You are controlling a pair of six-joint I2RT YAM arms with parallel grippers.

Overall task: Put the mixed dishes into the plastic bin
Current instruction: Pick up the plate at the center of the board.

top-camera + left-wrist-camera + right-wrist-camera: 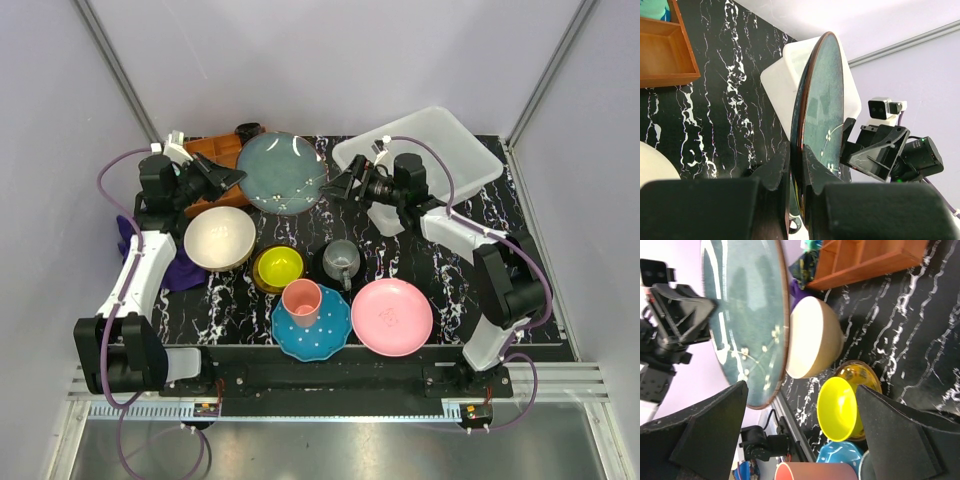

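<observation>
Count on the table: three plates, two bowls, one cup, one mug, one bin, one tray, one cloth. The grey-blue plate (pixel 281 172) is at the back centre, between the wooden tray (pixel 215 148) and the plastic bin (pixel 450 140), near the bin but outside it. The left gripper (pixel 238 178) is clamped on this plate's left rim, one finger on each face, as the left wrist view confirms. The right gripper (pixel 335 185) stands with jaws fully spread and nothing between them, its tips just beside the plate's right rim; contact cannot be determined. Remaining dishes lie in front. The cream bowl (pixel 219 238) is at the left. The small yellow bowl (pixel 278 267) rests on a darker saucer (pixel 865 375). The grey mug (pixel 341 259) is at the centre. The pink cup (pixel 301 300) stands upright on the blue white-dotted plate (pixel 325 335). The pink plate (pixel 392 316) is at the right. The purple cloth (pixel 183 270) lies at the left edge, just beside the cream bowl.
</observation>
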